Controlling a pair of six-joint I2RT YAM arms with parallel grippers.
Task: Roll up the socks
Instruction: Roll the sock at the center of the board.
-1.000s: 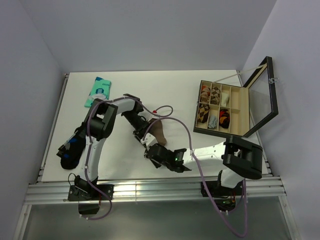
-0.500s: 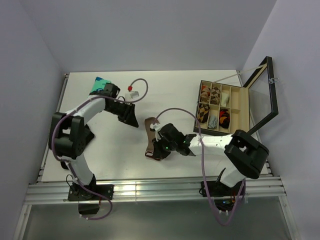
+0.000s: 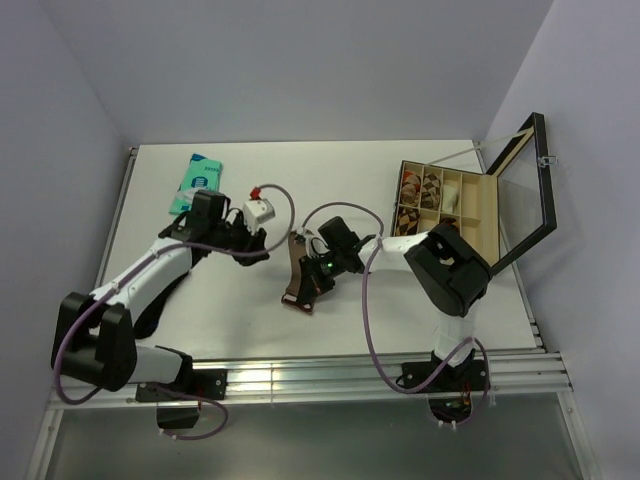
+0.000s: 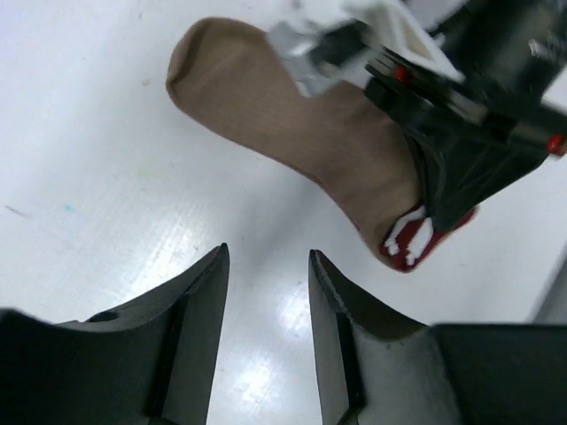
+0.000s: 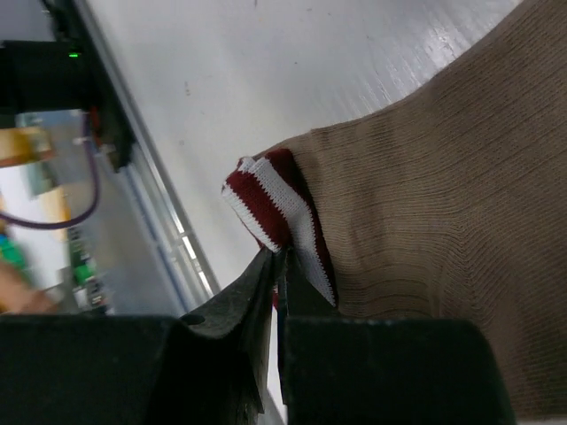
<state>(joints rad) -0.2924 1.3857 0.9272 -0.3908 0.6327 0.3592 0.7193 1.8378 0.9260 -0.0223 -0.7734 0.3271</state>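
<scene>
Right gripper (image 5: 276,258) clamped on tan sock (image 5: 425,177)'s maroon cuff (image 5: 282,208), left gripper (image 4: 266,257) fingers apart near sock's long edge, bare table (image 4: 80,177) between.

The sock (image 3: 296,258) lies flat at the middle of the worktop (image 3: 340,170), running from far to near. The right gripper (image 3: 303,290) sits at its near end, fingers (image 5: 235,310) pinched on the cuff. The left gripper (image 3: 262,247) stands just left of the sock, apart from it, with nothing between its fingers (image 4: 199,301). A flat packet (image 3: 196,183) lies at the far left corner. A compartment box (image 3: 472,205) sits at the right edge. Its lid (image 3: 525,190) is raised on the right side, and rolled items (image 3: 410,187) sit in several compartments.
</scene>
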